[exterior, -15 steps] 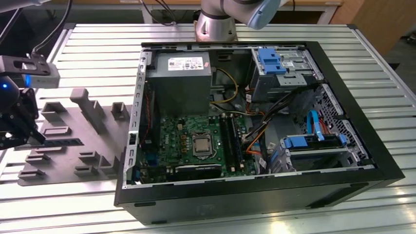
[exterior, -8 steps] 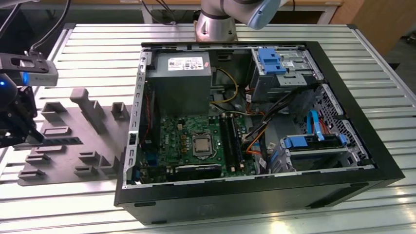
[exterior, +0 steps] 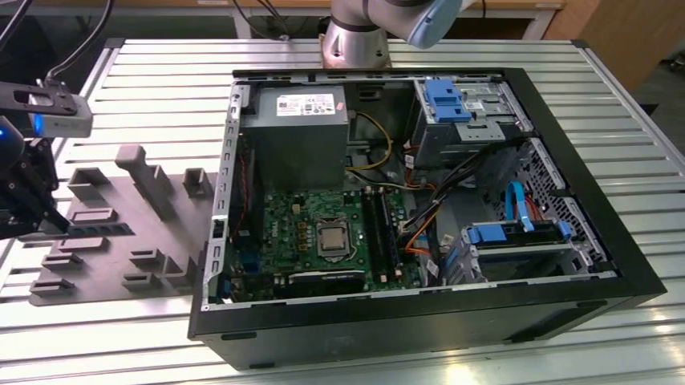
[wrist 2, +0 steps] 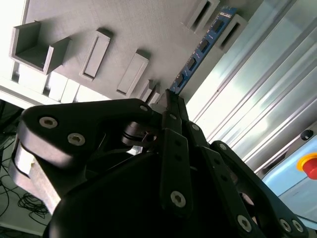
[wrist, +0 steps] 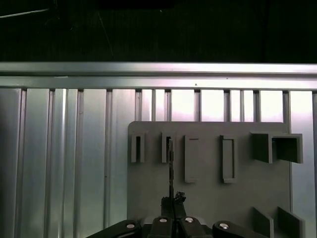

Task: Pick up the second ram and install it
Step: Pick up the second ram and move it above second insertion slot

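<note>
Pinched at one end only, the second ram [wrist 2: 200,49] could swivel, slip, or snag a slot wall of the grey holder tray [wrist 2: 124,29] if the grip is shallow. The tool [wrist 2: 167,96] is closed on it, the stick jutting out beyond it over the tray, near the bench [exterior: 160,80] edge at the exterior view's left.

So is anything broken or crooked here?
Nothing stands out. The gripper pinches one end of the second ram, which looks straight and whole over the grey holder tray. The open computer case lies flat on the table.
</note>
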`<state>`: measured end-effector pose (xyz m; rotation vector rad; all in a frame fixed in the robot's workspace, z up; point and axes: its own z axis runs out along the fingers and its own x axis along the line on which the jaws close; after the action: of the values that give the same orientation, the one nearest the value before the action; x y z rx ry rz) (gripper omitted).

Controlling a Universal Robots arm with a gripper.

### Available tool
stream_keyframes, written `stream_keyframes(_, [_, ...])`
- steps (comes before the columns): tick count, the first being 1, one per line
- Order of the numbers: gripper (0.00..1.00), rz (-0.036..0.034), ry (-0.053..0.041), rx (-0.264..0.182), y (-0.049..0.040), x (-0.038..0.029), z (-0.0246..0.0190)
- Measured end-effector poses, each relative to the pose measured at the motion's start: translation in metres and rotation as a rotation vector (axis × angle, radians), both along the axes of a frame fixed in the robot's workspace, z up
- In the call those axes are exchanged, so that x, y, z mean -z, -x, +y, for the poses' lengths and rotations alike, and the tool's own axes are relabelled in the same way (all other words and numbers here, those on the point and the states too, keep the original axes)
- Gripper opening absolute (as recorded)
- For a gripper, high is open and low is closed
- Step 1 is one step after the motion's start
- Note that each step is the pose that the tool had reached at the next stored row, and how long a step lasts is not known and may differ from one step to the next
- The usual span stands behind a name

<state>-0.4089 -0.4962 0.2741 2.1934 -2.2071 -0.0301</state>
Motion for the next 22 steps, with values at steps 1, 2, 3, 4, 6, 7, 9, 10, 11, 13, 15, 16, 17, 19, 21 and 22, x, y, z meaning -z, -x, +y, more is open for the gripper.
stream_keyframes(1, [0.11,0.0001,0.0000,0.000,0.0000,-0.0008,0.0000])
stream_keyframes(2, [0.11,-0.0001,-0.0001,0.000,0.0000,-0.0013,0.0000])
stream_keyframes(3, [0.11,-0.0001,-0.0002,0.000,0.0000,-0.0020,0.0000])
stream_keyframes(4, [0.11,0.0000,-0.0002,0.000,0.0000,-0.0027,0.0000])
stream_keyframes(6, [0.11,-0.0002,-0.0004,0.000,0.0000,-0.0037,0.0000])
stream_keyframes(7, [0.11,-0.0001,-0.0004,0.000,0.0000,-0.0043,0.0000])
stream_keyframes(9, [0.11,-0.0001,-0.0004,0.000,0.0000,-0.0054,0.0000])
stream_keyframes(10, [0.11,-0.0002,-0.0005,0.000,0.0000,-0.0058,0.0000])
stream_keyframes(11, [0.11,-0.0003,-0.0006,0.000,0.0000,-0.0061,0.0000])
stream_keyframes(13, [0.11,-0.0001,-0.0004,0.000,0.0000,-0.0067,0.0000])
stream_keyframes(15, [0.11,-0.0002,-0.0005,0.000,0.0000,-0.0070,0.0000])
stream_keyframes(16, [0.11,-0.0001,-0.0004,0.000,0.0000,-0.0073,0.0000])
stream_keyframes(17, [0.11,-0.0002,-0.0004,0.000,0.0000,-0.0076,0.0000])
stream_keyframes(19, [0.11,0.0000,-0.0004,0.000,0.0000,-0.0081,0.0000])
stream_keyframes(21, [0.11,-0.0002,-0.0004,0.000,0.0000,-0.0087,0.0000])
stream_keyframes(22, [0.11,-0.0001,-0.0004,0.000,0.0000,-0.0090,0.0000])
